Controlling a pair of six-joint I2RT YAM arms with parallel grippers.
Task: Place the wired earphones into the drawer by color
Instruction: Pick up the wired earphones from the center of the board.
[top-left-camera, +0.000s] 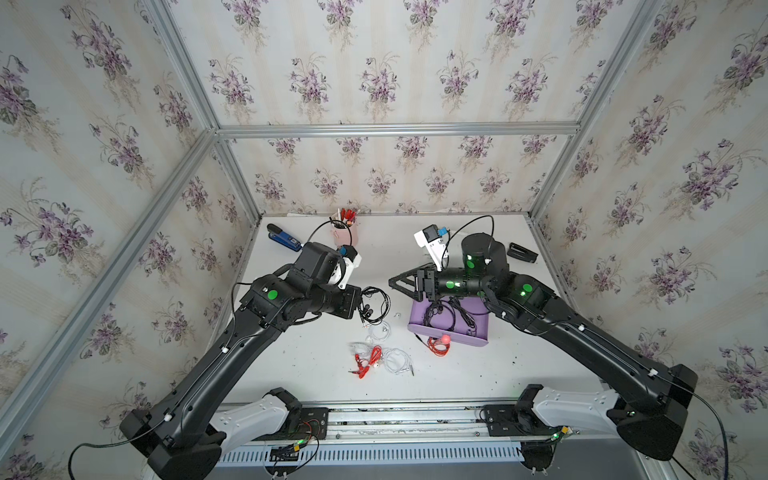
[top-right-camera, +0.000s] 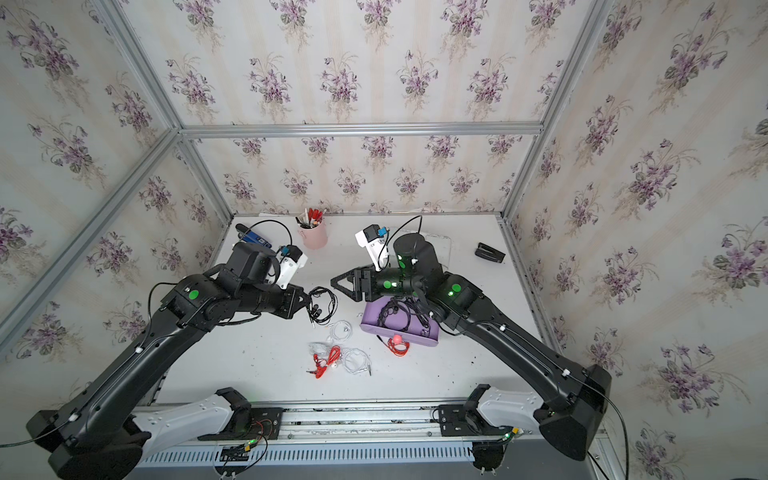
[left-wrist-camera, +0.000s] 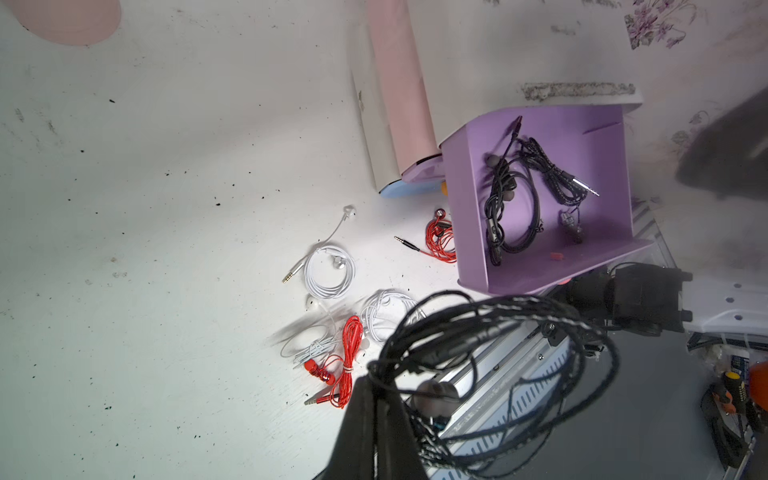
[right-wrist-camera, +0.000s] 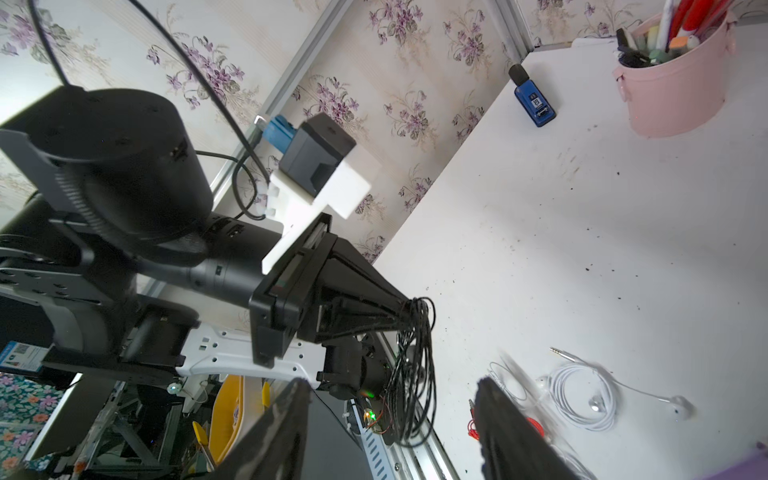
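Left gripper (top-left-camera: 360, 298) clamped on black earphone bundle (top-left-camera: 376, 306), which hangs above the table (top-left-camera: 291, 365). White earphone bundles (top-left-camera: 397, 360) and a red bundle (top-left-camera: 368, 360) lie loose mid-table. Second red bundle (top-left-camera: 438, 345) lies against the purple drawer (top-left-camera: 478, 328) front. Right gripper (top-left-camera: 394, 282) jaws apart, nothing between them. Black earphones in drawer (top-left-camera: 440, 311).

Pale wallpaper (top-left-camera: 386, 50) printed with purple flower sprigs covers the walls on three sides. Silver metal bars (top-left-camera: 395, 129) frame the corners and cross the back wall. A white table (top-left-camera: 299, 374), scuffed and dotted with dark specks, fills the bottom of the booth. Soft, even light falls across it. A slotted metal rail (top-left-camera: 374, 455) runs along its near edge.
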